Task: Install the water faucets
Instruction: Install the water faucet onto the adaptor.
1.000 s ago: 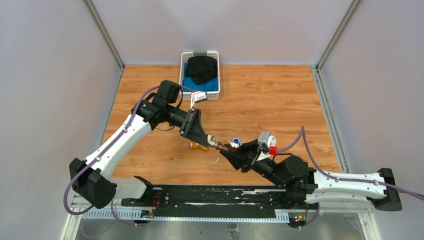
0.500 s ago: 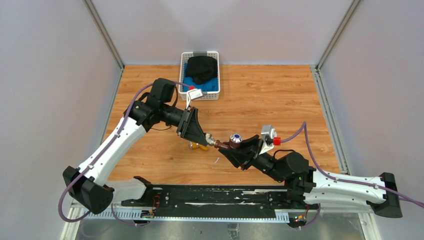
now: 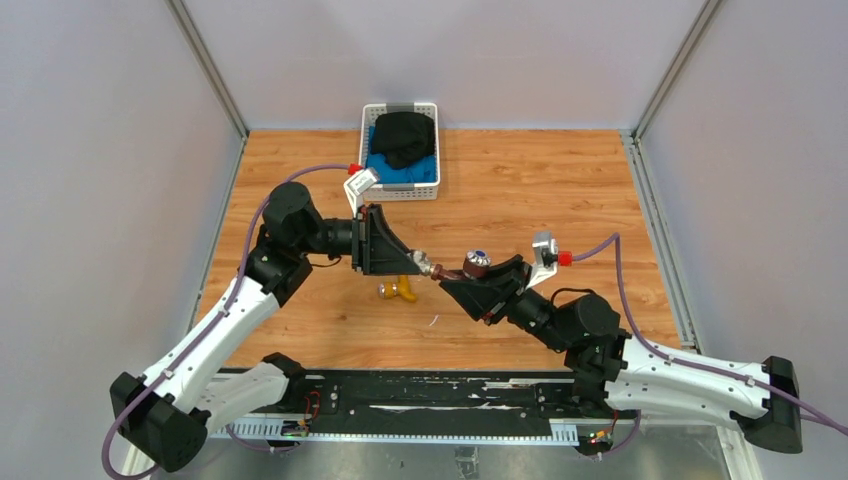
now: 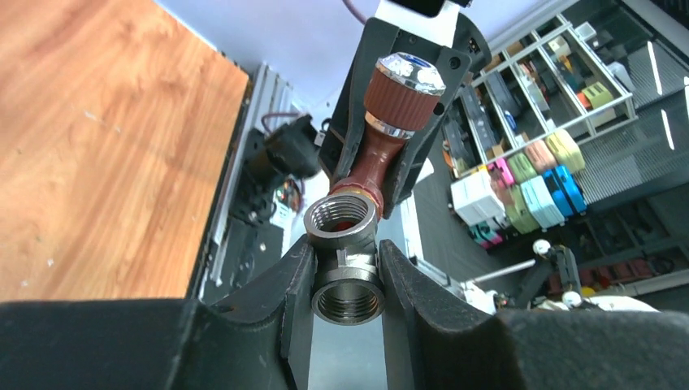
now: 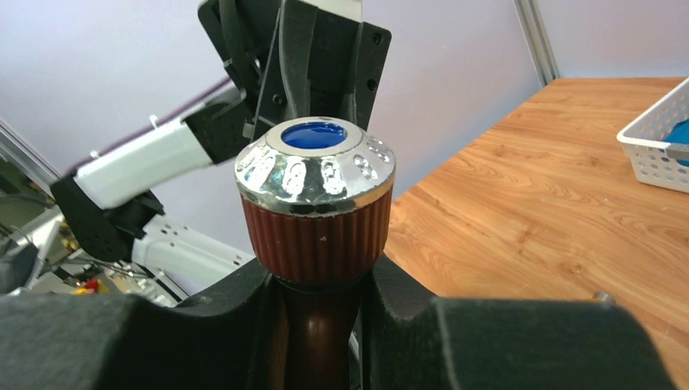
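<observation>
My left gripper [image 3: 418, 264] [image 4: 345, 280] is shut on a grey threaded metal fitting [image 4: 344, 258] [image 3: 431, 268], held above the table. My right gripper [image 3: 470, 280] [image 5: 317, 305] is shut on the reddish-brown faucet [image 4: 382, 138] [image 5: 317, 244] [image 3: 465, 270], its silvery blue-marked knob [image 5: 315, 166] [image 3: 478, 259] up. The faucet's end sits at one opening of the fitting; red shows inside the upper opening. The brass-yellow faucet [image 3: 397, 290] lies on the table below the left gripper.
A white basket [image 3: 402, 193] holding black and blue things stands at the table's back, also seen in the right wrist view [image 5: 660, 154]. A black rail [image 3: 430, 388] runs along the near edge. Grey walls close in the sides.
Both grippers lifted and shifted slightly with the fitting and faucet joined; the left wrist rolled and its arm pulled back left, and the right arm reached forward.
</observation>
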Robot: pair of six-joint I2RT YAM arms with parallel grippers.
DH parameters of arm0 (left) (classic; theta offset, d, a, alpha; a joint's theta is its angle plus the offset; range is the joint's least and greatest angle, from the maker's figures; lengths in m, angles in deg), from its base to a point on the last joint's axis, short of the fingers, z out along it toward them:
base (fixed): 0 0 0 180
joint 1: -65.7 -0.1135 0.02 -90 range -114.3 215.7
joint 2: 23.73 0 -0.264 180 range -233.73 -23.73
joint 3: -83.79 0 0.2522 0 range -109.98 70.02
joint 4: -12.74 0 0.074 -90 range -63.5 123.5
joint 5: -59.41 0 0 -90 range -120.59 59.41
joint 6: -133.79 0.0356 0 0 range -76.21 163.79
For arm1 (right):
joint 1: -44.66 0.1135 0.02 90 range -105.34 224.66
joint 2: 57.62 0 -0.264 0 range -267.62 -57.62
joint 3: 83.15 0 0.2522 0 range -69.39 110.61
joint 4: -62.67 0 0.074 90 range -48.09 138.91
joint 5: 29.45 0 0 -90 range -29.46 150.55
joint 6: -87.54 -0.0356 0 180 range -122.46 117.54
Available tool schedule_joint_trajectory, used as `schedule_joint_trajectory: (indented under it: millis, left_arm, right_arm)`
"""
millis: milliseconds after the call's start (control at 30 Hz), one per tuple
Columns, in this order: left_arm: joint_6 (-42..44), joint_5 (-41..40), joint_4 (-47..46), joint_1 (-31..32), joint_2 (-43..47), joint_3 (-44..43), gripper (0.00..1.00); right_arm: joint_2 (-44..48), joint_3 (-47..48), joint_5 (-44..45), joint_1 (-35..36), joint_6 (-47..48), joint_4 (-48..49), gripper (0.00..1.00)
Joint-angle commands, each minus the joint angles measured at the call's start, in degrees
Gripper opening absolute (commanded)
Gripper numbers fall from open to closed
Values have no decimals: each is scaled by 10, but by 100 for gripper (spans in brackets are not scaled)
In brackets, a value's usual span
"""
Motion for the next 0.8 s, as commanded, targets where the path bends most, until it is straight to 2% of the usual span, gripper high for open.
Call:
schedule_joint_trajectory:
  millis: [0,367,567,767]
  left_arm:
    - [-66,-13,-196,26,1,16,0]
    - [-19,-36,-195,29,33,34,0]
    - [27,-55,-196,36,79,65,0]
    - [92,-82,-195,58,109,89,0]
  right_arm:
    - [-18,41,-48,-32,-101,29,0]
    - [-6,59,-60,-70,-147,-16,0]
    - [-7,68,-50,-99,-189,-38,0]
    - [-12,77,-77,-121,-233,-39,0]
